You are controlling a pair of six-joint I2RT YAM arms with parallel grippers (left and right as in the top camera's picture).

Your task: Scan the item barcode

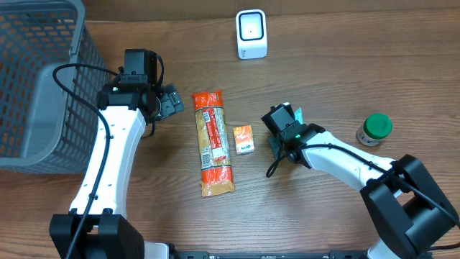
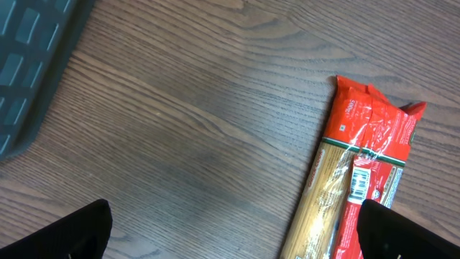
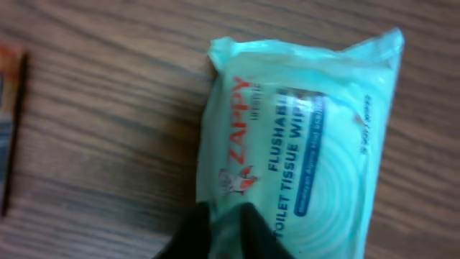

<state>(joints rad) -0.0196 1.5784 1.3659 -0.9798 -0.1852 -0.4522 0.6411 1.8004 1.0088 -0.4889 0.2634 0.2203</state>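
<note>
Mock shop checkout: white barcode scanner (image 1: 251, 34) on wooden worktop (image 1: 345, 57), grey mesh shopping basket (image 1: 29, 65), groceries laid out: spaghetti packet (image 1: 214, 142), small orange box (image 1: 244, 138), green-lidded jar (image 1: 374, 129), toilet wipes pack (image 3: 302, 122).

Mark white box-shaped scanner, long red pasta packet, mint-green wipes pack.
white box-shaped scanner (image 1: 251, 34): overhead view, front face.
long red pasta packet (image 1: 213, 144): overhead view, midsection.
mint-green wipes pack (image 3: 302, 137): right wrist view, printed top.
</note>
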